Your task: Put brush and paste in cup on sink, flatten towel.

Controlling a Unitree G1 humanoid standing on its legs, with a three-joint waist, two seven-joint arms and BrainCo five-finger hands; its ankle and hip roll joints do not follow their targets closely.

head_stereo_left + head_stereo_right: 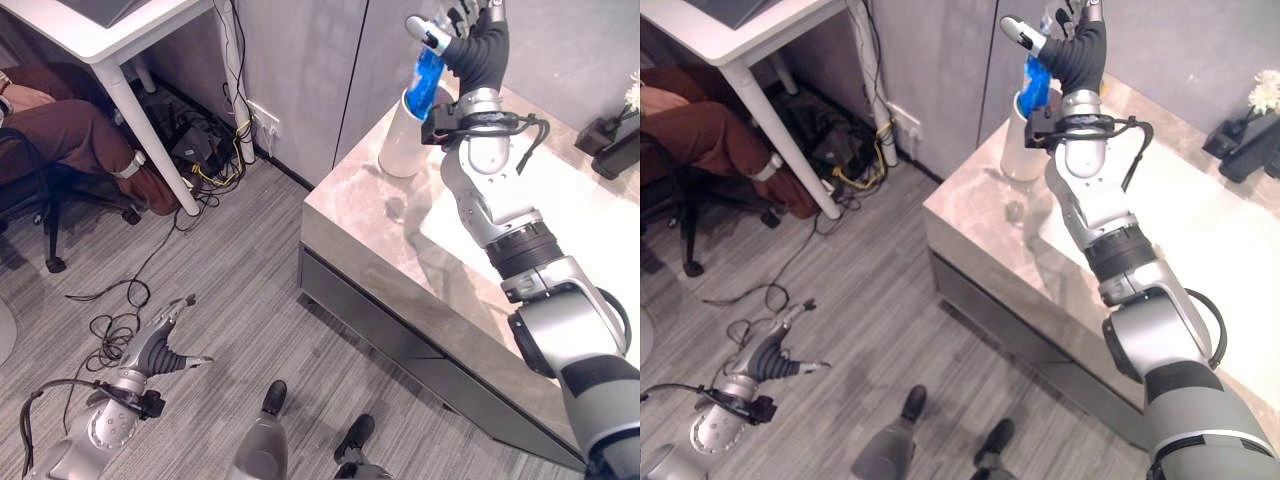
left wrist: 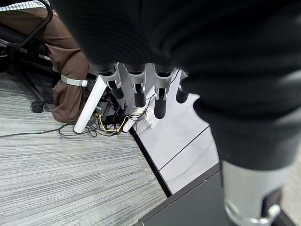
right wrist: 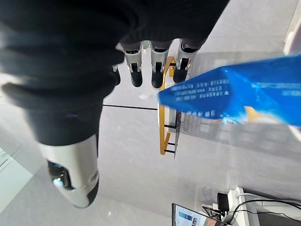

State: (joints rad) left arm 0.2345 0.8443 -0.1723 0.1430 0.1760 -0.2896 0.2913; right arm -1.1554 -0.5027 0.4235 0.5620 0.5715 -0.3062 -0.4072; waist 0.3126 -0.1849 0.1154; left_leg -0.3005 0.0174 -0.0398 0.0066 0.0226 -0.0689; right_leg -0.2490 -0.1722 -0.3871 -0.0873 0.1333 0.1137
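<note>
Your right robot hand (image 1: 478, 42), fingers relaxed, hovers just above the blue paste tube (image 1: 428, 82) standing upright in the white cup (image 1: 403, 135) on the bench (image 1: 420, 255).

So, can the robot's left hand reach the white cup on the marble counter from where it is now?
Probably not: the left hand hangs low over the floor, far from the white cup, and the right hand is above it.

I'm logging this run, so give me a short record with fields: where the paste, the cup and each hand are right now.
paste: blue tube standing in the cup, top sticking out
cup: white, upright on the marble counter near its corner
right hand: above the cup, fingers straight, not gripping the tube
left hand: low over the floor, fingers relaxed, holding nothing
</note>
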